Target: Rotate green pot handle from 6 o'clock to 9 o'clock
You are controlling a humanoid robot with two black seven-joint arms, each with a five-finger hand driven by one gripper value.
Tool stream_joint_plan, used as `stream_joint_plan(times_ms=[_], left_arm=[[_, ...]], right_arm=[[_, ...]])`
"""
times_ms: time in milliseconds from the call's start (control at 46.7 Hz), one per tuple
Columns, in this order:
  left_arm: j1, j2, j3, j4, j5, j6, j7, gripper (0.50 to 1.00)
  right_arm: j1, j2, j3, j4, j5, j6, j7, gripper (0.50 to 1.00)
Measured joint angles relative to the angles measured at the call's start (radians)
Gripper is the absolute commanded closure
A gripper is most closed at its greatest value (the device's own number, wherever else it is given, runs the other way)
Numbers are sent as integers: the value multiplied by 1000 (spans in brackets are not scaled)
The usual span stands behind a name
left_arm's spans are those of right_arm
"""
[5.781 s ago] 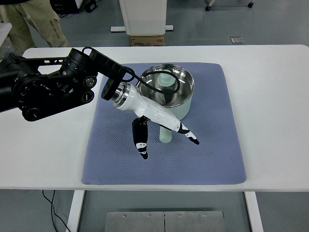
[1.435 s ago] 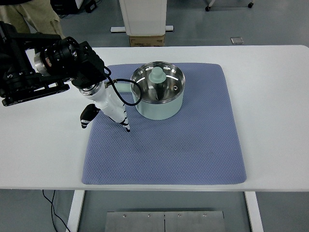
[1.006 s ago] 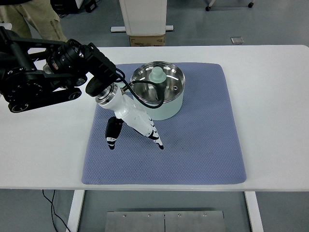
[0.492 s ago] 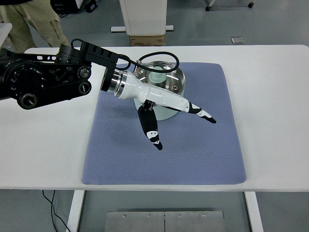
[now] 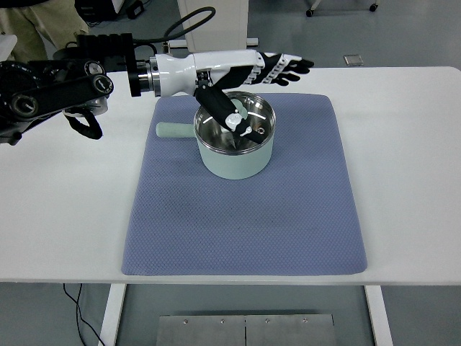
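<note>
The left hand (image 5: 248,76) was stretched out flat above the far side of the table, its arm coming in from the left edge of the view. Its fingers (image 5: 288,65) were spread wide and pointed to the right, holding nothing, while the thumb (image 5: 223,112) angled down over the glass lid of the pot.

Directly below and just nearer than the hand sat the green pot (image 5: 235,138), upright, with its shiny steel inside showing. Whether the thumb tip touched the pot rim or the lid could not be told from this view. The pot handle (image 5: 175,130) stuck out from the pot's left side, lying under the white forearm and pointing toward the left edge of the view, at about nine o'clock.

The pot rested on a blue-grey mat (image 5: 245,216), in its far half, and the mat spread well beyond the hand toward the near side. The mat lay on a white table (image 5: 410,166). Far to the hand's left, past the table's far corner, a person's trouser legs (image 5: 36,25) were visible.
</note>
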Motion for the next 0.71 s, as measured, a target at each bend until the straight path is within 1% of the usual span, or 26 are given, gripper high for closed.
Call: stream_joint_plan(times_ms=[150,278,385,707], left_arm=[[34,1,0,78,-157,1,0,500],[64,10,-5,122,-269,1,0,500],[85,34,-7,140,-355,2,0,500],[157,51,-35,195,-531,3,1,500]], right_arm=[[0,0,0,0,0,0,0,500],[0,0,0,0,0,0,1,500],[0,0,0,0,0,0,0,500],[0,0,0,0,0,0,-1,500]])
